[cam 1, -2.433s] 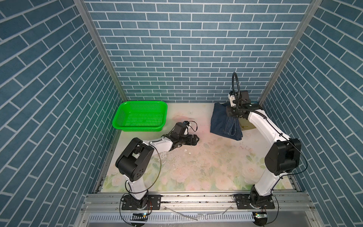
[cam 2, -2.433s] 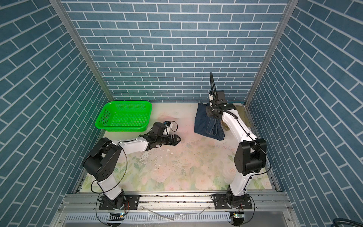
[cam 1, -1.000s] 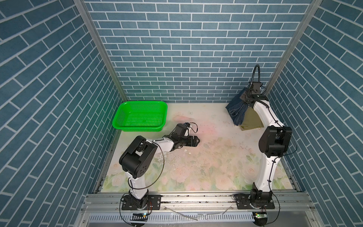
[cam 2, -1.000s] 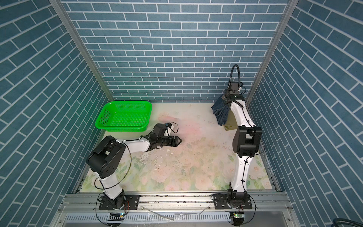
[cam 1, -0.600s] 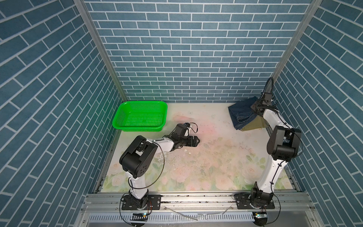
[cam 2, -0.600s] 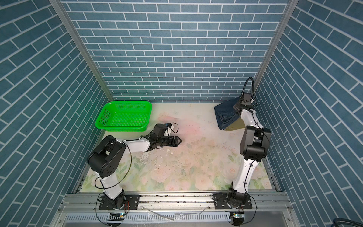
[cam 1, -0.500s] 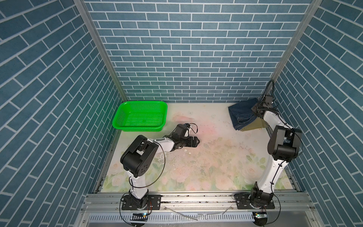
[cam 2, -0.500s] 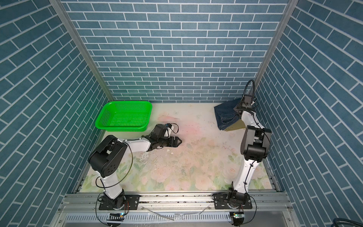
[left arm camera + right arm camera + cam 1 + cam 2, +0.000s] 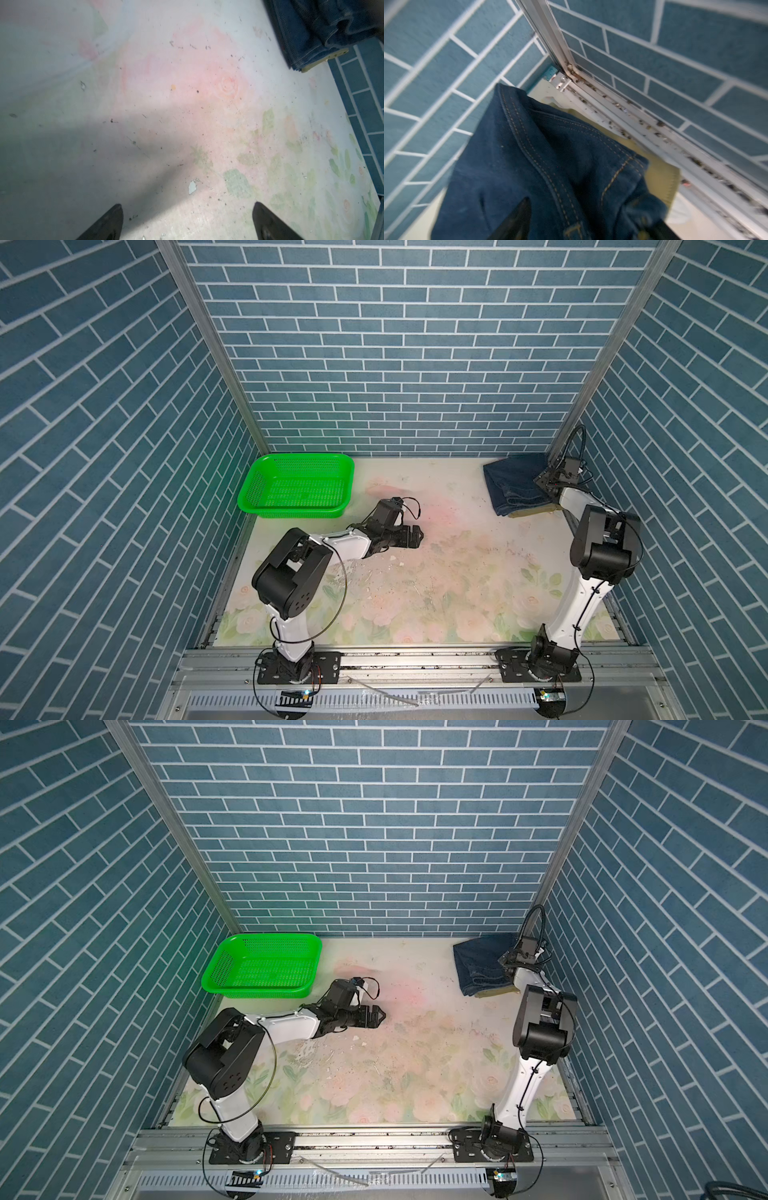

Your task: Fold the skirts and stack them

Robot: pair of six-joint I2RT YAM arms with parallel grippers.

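Folded flat, the denim skirt (image 9: 513,485) (image 9: 478,965) lies in the far right corner of the desk (image 9: 457,572), hard against the back wall; it is dark blue with tan double stitching along its seams, clear in the right wrist view (image 9: 550,166); its layered edges face the desk's middle, as the left wrist view shows (image 9: 307,31). Beneath it sits an olive cloth (image 9: 532,512) (image 9: 496,993), only a thin strip showing at the near edge in both top views; the right wrist view shows more of it (image 9: 660,176) beside the desk's right rail.

Right at the denim's right side the right gripper (image 9: 543,484) (image 9: 508,961) points down at the stack; in its wrist view (image 9: 591,214) the jaws stand wide apart with a bunched seam of denim between them, gripping nothing; whether a fingertip touches the cloth I cannot tell.

Further off, the left gripper (image 9: 413,537) (image 9: 376,1017) hangs low over the desk's middle left, jaws spread wide and empty (image 9: 187,220); the basket (image 9: 295,512) (image 9: 257,992) sits in the far left corner, well apart from the skirts.
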